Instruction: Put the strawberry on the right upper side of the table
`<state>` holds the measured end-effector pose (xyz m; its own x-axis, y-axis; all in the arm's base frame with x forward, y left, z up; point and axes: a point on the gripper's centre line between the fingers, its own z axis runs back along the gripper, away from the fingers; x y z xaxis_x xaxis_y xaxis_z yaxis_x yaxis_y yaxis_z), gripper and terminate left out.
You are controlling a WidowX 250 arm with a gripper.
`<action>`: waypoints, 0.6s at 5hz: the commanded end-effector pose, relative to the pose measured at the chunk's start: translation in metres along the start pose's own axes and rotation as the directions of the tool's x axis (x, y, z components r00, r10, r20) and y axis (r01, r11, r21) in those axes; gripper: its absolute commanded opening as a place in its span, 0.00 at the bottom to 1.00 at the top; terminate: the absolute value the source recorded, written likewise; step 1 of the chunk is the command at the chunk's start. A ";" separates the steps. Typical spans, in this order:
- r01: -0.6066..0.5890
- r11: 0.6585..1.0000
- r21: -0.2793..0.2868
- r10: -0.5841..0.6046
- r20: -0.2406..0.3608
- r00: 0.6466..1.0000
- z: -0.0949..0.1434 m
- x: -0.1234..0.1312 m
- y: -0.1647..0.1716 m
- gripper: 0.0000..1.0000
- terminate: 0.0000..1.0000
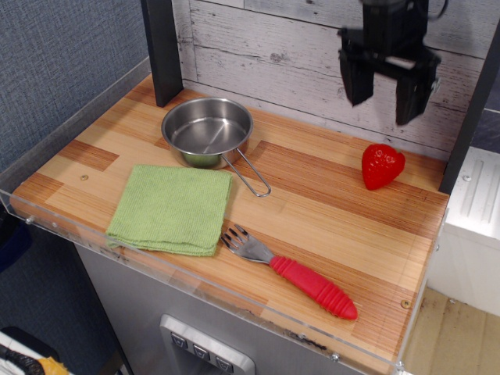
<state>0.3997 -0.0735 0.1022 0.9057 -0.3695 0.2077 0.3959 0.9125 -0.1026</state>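
Table (336,226) holds strawberry (382,166), bowl (207,131), fork (293,273).

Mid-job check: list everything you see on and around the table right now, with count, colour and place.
strawberry: 1, red, far right of the table, lying free
bowl: 1, steel with wire handle, far left-centre
cloth: 1, green, folded, near left
fork: 1, metal head with red ribbed handle, near edge, centre-right
table: 1, striped light and brown wood, clear edge rim
posts: 2, dark, far left and far right corners
gripper: 1, black, open, raised above the strawberry
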 end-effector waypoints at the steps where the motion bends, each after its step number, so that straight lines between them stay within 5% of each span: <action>1: -0.048 0.997 0.052 0.042 0.116 0.992 0.079 -0.011 -0.008 1.00 0.00; 2: -0.080 0.995 0.058 0.071 0.137 0.988 0.090 -0.021 -0.007 1.00 0.00; 3: -0.080 0.995 0.058 0.071 0.137 0.988 0.090 -0.021 -0.007 1.00 1.00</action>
